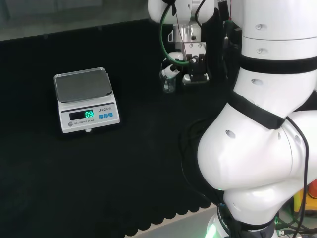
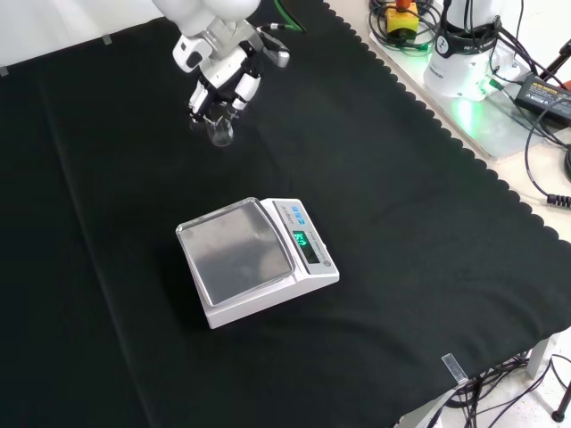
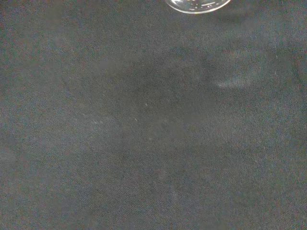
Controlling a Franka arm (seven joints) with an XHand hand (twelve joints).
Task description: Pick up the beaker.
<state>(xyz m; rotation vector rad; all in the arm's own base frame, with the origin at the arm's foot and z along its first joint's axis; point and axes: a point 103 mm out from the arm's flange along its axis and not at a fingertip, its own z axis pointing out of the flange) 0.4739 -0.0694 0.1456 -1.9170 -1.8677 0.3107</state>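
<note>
In the head view, far left on the black cloth (image 1: 99, 178) sits 1 white scale (image 1: 85, 99), steel pan on top, green digits lit on its display. Moving right across open cloth, we reach the beaker (image 1: 169, 82), small and clear, upright, well apart from the scale. Right at it is the hand (image 1: 190, 62), reaching down from the white arm (image 1: 257, 139), its fingers curled in around the glass, though whether the beaker's base touches the cloth or hangs just above it cannot be told here.

Over in the front view, the hand (image 2: 223, 85) comes in from the top left with fingers wrapped round the beaker (image 2: 219, 132), the clear bottom poking out below them. Below it and a touch right, the scale (image 2: 259, 259) rests mid-cloth, apart from the beaker.

The wrist view gives plain dark cloth (image 3: 144, 143), with a curved sliver of the beaker's glass base (image 3: 196, 5) at the edge.
</note>
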